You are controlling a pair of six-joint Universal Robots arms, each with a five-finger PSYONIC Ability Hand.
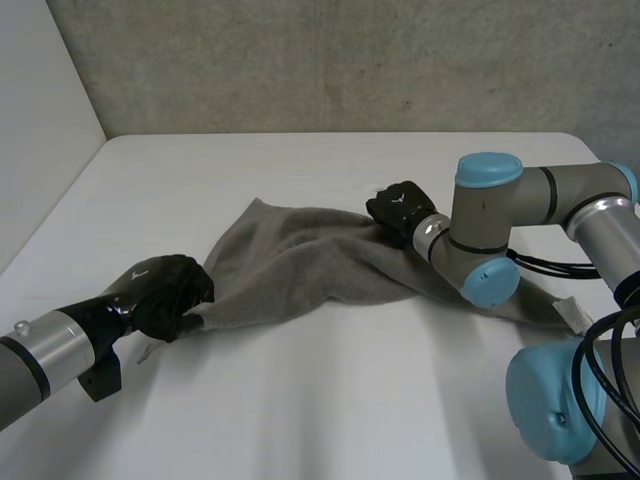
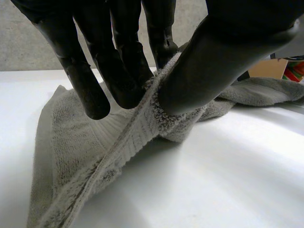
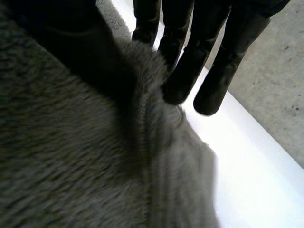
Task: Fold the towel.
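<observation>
- Since the towel (image 1: 300, 265) looks soft, light and limp, it should sag between grips; corners and hems likely hold best.
- It lies rumpled on the tabletop (image 1: 330, 400); left hand (image 1: 165, 295) pinches its 8 o'clock corner, right hand (image 1: 400, 210) its 2 o'clock edge.
- Right arm (image 1: 480, 240) hides the 4 o'clock corner.

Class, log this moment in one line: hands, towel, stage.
left hand: pinches towel edge | right hand: on towel's far side | stage: rumpled on table, unfolded
</observation>
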